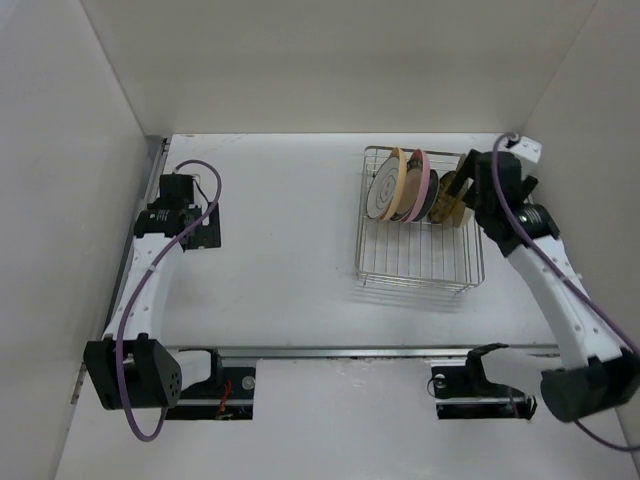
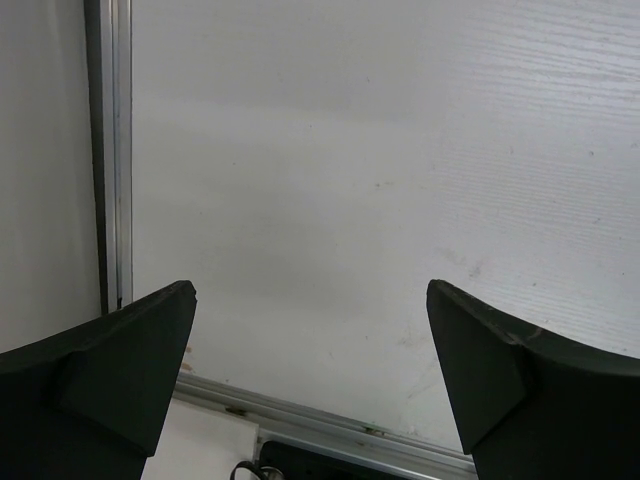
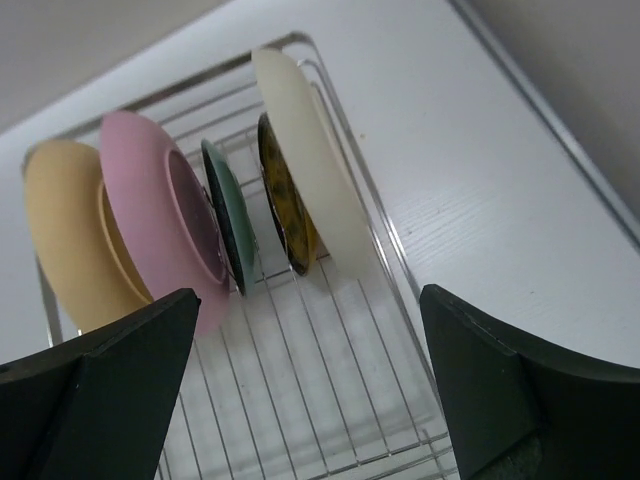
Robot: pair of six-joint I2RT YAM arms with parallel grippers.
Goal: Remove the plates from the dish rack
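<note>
Both the left hand (image 2: 310, 292) and right hand (image 3: 307, 298) are gaping fully, gripping nothing. Five round coloured plates (image 3: 150, 200) are standing upright in one silver wire dish rack (image 1: 420, 266).

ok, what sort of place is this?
Probably a lab test cell, not a kitchen: white table walled on three sides, metal rail at its near edge, one wire dish rack with plates.

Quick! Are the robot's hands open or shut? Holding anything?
Left gripper: open, holding nothing.
Right gripper: open, holding nothing, by the dish rack.
</note>
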